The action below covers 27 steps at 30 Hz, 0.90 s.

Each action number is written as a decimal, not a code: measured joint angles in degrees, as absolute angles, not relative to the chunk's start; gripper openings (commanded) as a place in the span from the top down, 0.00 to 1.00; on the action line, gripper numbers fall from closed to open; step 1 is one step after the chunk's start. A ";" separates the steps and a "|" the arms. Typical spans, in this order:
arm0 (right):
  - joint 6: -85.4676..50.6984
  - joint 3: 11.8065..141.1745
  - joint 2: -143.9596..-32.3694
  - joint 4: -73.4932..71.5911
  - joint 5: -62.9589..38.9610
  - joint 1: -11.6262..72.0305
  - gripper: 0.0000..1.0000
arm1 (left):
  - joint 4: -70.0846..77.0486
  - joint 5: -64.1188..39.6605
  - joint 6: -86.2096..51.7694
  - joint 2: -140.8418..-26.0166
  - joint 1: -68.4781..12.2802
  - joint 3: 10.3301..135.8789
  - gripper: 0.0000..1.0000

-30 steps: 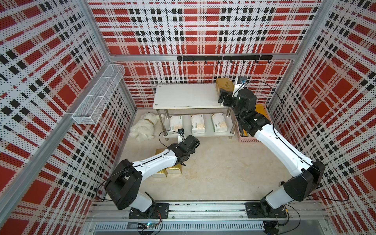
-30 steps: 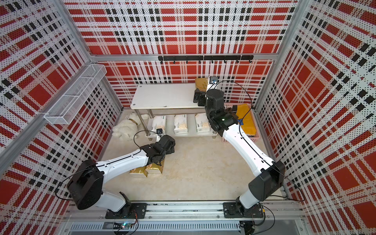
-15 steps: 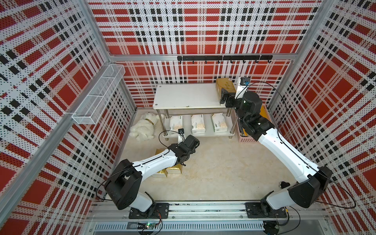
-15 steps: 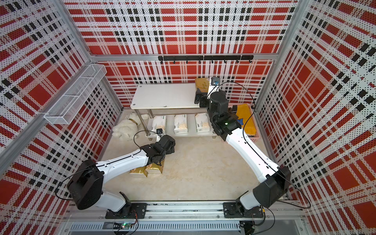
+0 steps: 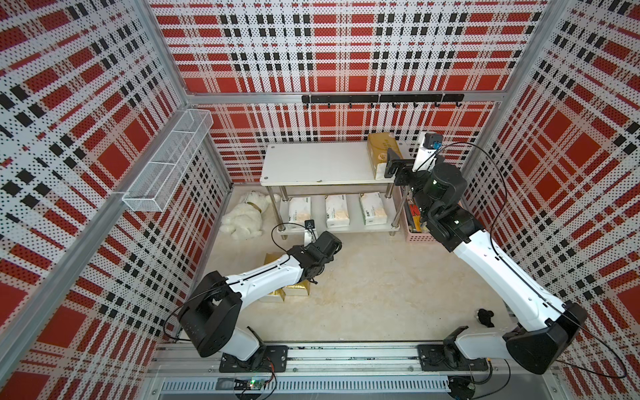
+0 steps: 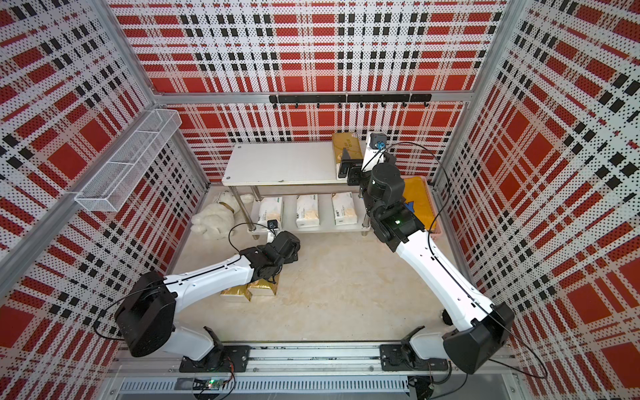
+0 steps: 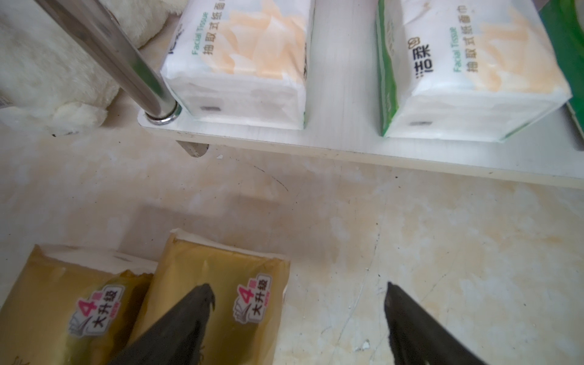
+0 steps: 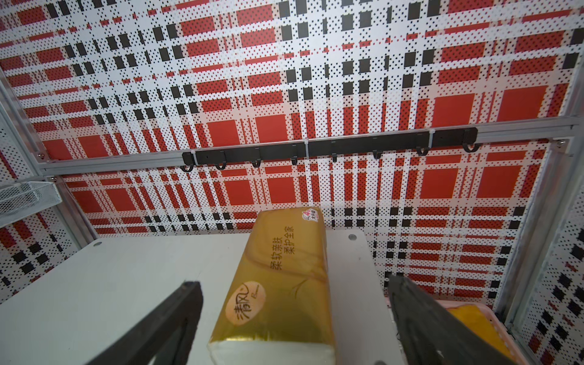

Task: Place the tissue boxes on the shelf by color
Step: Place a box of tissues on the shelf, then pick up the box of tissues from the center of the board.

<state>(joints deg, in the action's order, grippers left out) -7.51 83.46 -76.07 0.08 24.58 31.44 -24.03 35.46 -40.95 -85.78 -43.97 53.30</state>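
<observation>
The shelf (image 5: 311, 166) stands at the back wall. One gold tissue box (image 5: 381, 152) (image 8: 278, 284) lies on the right end of its top board. My right gripper (image 8: 294, 282) is open at that box's near white end, a finger on each side with a gap to the box. Three white tissue boxes (image 5: 299, 209) (image 5: 336, 209) (image 5: 372, 207) sit side by side on the lower board. Two gold tissue boxes (image 7: 218, 300) (image 7: 63, 303) lie side by side on the floor, partly under my left arm (image 5: 270, 273). My left gripper (image 7: 298, 287) is open: one finger over the right-hand box, the other over bare floor.
A white plush toy (image 5: 244, 218) lies on the floor left of the shelf. A pink crate (image 5: 412, 235) holding something yellow stands at the shelf's right, under my right arm. A wire basket (image 5: 169, 162) hangs on the left wall and a hook rail (image 5: 381, 98) on the back wall.
My right arm's elbow and wrist have swung right and toward the front, with the open gripper staying at the gold box on the top board. The left arm has not moved.
</observation>
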 measured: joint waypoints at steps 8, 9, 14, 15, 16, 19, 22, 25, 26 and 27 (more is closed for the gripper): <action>-7.77 80.16 -68.97 7.35 28.51 31.44 0.00 | -26.39 36.29 -43.13 -83.57 -46.76 53.84 0.10; -8.03 79.85 -68.31 8.82 28.82 31.44 0.00 | -26.55 36.29 -43.33 -83.07 -46.74 53.84 0.10; -10.17 77.43 -66.06 16.73 29.45 31.44 0.00 | -27.64 35.97 -44.10 -80.88 -45.65 53.21 0.10; -10.63 76.71 -65.76 18.50 29.47 31.44 0.00 | -27.79 35.66 -44.25 -80.20 -45.25 52.60 0.10; -11.22 75.99 -65.52 20.08 29.47 31.44 0.00 | -28.01 35.31 -44.40 -79.55 -44.91 52.01 0.10; -12.84 73.19 -64.60 24.18 29.26 31.44 0.00 | -28.82 33.98 -44.80 -76.82 -43.31 49.50 0.10; -14.26 70.41 -63.40 27.42 28.64 31.44 0.00 | -29.65 32.80 -44.88 -74.59 -41.78 47.44 0.10; -15.62 67.81 -61.63 29.76 27.38 31.44 0.00 | -30.55 31.66 -44.84 -73.73 -40.47 46.57 0.10; -16.12 67.05 -61.17 30.35 26.79 31.44 0.00 | -30.68 31.14 -44.82 -73.65 -39.99 46.33 0.10; -16.62 66.28 -60.86 30.63 26.13 31.44 0.00 | -30.81 30.35 -44.77 -73.54 -39.51 45.98 0.10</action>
<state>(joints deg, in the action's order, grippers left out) -16.62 66.28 -60.86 30.63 26.13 31.44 -30.81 30.35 -44.77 -73.54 -39.51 45.98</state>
